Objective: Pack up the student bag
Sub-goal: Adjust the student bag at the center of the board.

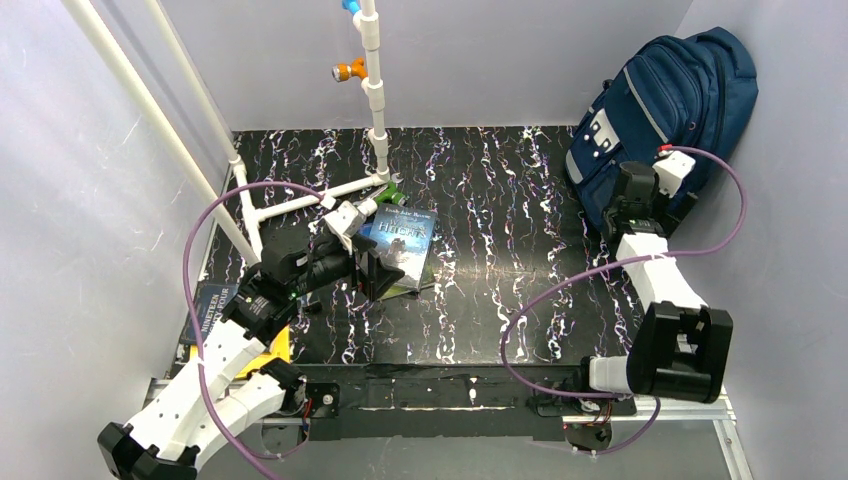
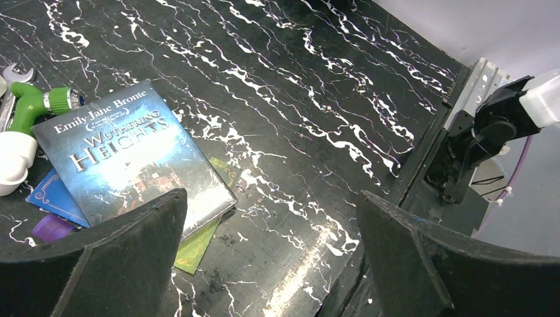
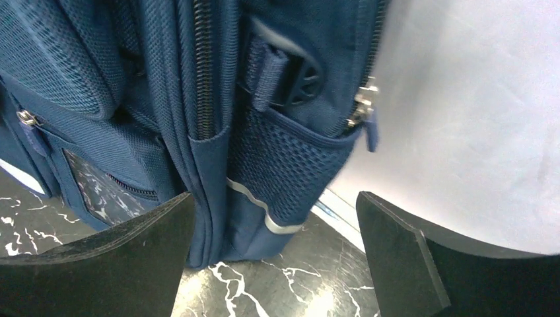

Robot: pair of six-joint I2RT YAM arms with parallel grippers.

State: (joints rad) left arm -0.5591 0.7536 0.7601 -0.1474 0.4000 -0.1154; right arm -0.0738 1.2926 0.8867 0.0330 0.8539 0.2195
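At the near edge of the tabletop (image 1: 500, 250), left side, a dark blue book (image 1: 210, 305) lies half under the left arm, w/ a yellow item (image 1: 275, 350) just beside it; can't tell what that is.

Further in, the left hand (image 1: 372, 270) (image 2: 272, 197) hangs low over the tabletop, fingers spread wide, nothing btwn them. It sits at the near corner of a "Wuthering Heights" paperback (image 1: 405, 245) (image 2: 132, 158), which lies flat, cover up, on top of a blue card (image 2: 49, 195) and a green sheet (image 2: 198, 244). Beside the paperback's left edge: a purple piece. Just beyond the paperback: a green pipe fitting (image 2: 33, 102) and a wrench (image 2: 10, 79), close together.

Over on the right, the right hand (image 1: 618, 215) (image 3: 274, 198) is also wide open, gripping nothing, low at the foot of the student bag (image 1: 660, 95) (image 3: 218, 99). Bag's bottom corner shows btwn the fingers; whether they touch it, can't tell. Wrist view: closed zips, mesh side pocket, reflective strip, clear front window.

Bag stands upright in the far right corner, leaning vs. the walls.

Far centre/left: white PVC pipe frame (image 1: 370, 60) w/ an orange fitting (image 1: 350, 70).
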